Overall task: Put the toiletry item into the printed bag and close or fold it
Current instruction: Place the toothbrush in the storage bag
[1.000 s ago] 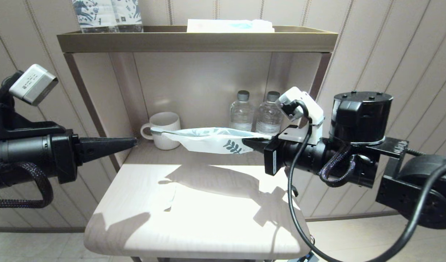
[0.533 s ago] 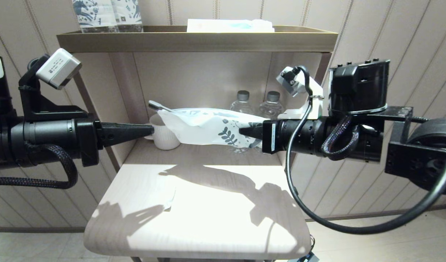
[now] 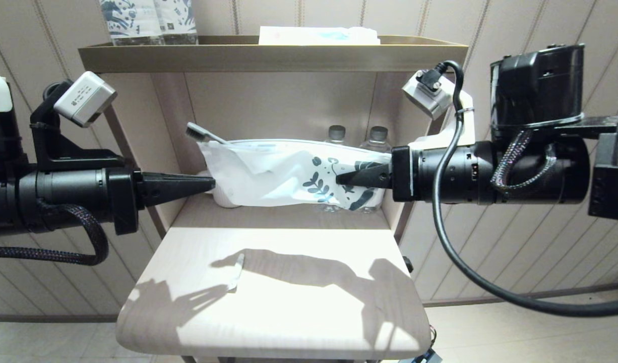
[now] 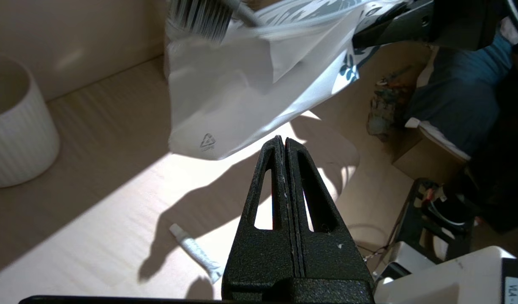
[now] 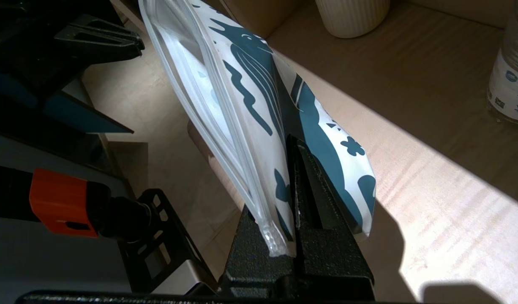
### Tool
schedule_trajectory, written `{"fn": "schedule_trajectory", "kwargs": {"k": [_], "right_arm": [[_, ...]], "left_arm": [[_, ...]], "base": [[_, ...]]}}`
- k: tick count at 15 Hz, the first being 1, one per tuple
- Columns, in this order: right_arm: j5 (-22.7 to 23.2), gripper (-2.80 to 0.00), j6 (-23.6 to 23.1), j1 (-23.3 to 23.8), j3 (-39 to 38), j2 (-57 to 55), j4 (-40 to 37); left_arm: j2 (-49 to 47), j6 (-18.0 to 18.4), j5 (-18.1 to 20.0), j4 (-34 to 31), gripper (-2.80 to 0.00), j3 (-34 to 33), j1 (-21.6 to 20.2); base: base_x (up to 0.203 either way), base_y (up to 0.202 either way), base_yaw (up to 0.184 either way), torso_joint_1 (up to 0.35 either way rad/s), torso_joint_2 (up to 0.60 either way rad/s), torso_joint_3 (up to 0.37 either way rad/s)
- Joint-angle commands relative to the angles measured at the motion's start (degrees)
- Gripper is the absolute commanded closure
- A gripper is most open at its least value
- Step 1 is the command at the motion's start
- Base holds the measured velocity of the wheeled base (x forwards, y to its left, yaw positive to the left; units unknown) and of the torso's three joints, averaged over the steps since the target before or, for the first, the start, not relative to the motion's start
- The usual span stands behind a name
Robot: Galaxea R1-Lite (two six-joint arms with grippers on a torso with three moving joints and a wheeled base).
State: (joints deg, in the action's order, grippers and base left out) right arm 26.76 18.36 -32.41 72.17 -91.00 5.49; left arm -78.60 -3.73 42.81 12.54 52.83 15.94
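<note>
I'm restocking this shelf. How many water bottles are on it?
2. Both stand side by side at the back of the lower shelf, mostly hidden behind the printed bag: the left bottle and the right bottle. More could be concealed behind the bag.

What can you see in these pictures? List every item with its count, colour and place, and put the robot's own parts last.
White crinkly pouch with teal leaf print: one, white and teal, held in the air in front of the lower shelf.
Slim toothbrush: one, pale grey, bristle head poking out of the pouch's left end.
Ribbed mug: one, white, on the lower shelf, left.
Clear water bottles: two, grey caps, on the lower shelf behind the pouch.
Small tube: one, white, lying on the pale wooden table.
Blue-patterned packs: two, upright on the top shelf, left.
Flat pale pack: one, on the top shelf, middle.
Left gripper: black, shut, empty, beside the pouch's left end.
Right gripper: black, shut on the pouch's printed end.
</note>
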Motion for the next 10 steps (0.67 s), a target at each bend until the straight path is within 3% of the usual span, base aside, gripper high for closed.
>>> {"fn": "schedule_trajectory", "kwargs": {"k": [1, 3, 5, 10], "right_arm": [[0.3, 0.0, -0.1, 1.0, 1.3, 0.8, -2.1], [3.1, 0.0, -0.3, 2.4, 2.2, 1.1, -3.7], [7.4, 0.0, -0.3, 3.6, 2.2, 1.6, -3.8], [7.8, 0.0, -0.3, 3.1, 3.6, 1.4, -7.4]], "left_arm": [[0.2, 1.1, 1.5, 0.0, 0.0, -0.1, -1.9], [0.2, 2.8, 6.6, -0.4, 0.0, -0.5, -4.1], [-0.4, 3.1, 9.4, -0.4, 0.0, -0.1, -5.5], [-1.6, 3.1, 13.7, -0.5, 0.0, 2.4, -6.4]], "base": [[0.0, 0.0, 0.0, 0.0, 0.0, 0.0], [0.0, 0.0, 0.0, 0.0, 0.0, 0.0], [0.0, 0.0, 0.0, 0.0, 0.0, 0.0], [0.0, 0.0, 0.0, 0.0, 0.0, 0.0]]}}
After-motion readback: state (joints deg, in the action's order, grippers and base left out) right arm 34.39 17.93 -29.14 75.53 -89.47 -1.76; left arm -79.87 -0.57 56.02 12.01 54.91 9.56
